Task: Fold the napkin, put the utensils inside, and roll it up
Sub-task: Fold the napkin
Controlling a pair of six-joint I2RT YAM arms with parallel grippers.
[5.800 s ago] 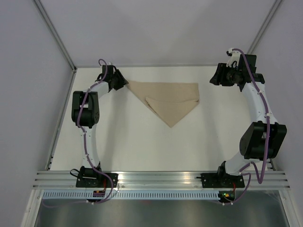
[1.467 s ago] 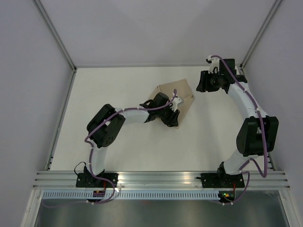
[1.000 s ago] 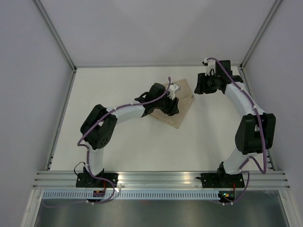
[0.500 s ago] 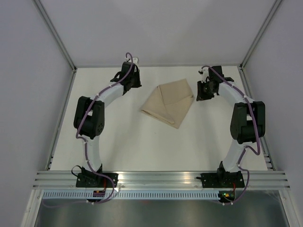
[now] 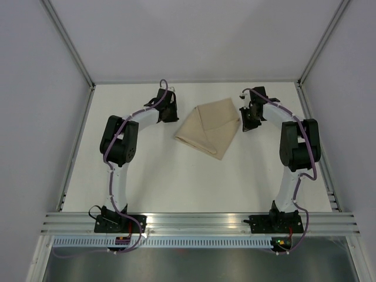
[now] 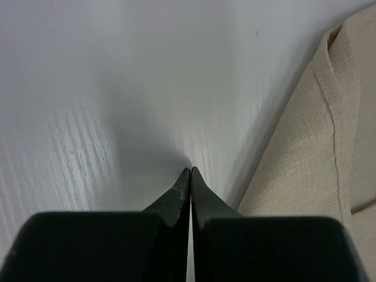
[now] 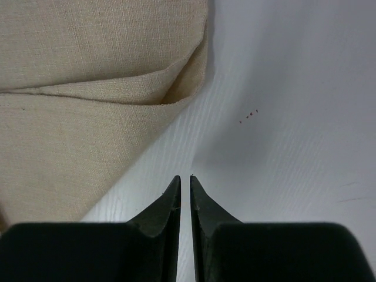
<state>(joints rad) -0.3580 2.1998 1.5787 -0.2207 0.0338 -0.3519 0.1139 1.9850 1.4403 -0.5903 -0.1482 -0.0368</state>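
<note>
The tan napkin (image 5: 208, 126) lies folded into an uneven, roughly four-sided shape at the middle of the white table. My left gripper (image 5: 173, 113) rests just off its left side, shut with nothing in it. In the left wrist view its tips (image 6: 190, 169) meet over bare table, with the napkin (image 6: 305, 147) to their right. My right gripper (image 5: 245, 121) sits by the napkin's right corner. Its jaws (image 7: 184, 176) stand a narrow slit apart over bare table and hold nothing, the napkin's layered edge (image 7: 76, 88) lying ahead and to their left. The utensils are out of view.
Grey walls (image 5: 35, 88) enclose the table on three sides. A metal rail (image 5: 200, 222) carrying both arm bases runs along the near edge. A few tiny reddish specks (image 7: 249, 114) mark the table ahead of the right gripper.
The left arm swung off the napkin to its left side and its gripper shut. The right gripper moved nearer the napkin's right corner and narrowed. The napkin lies folded smaller than before.
</note>
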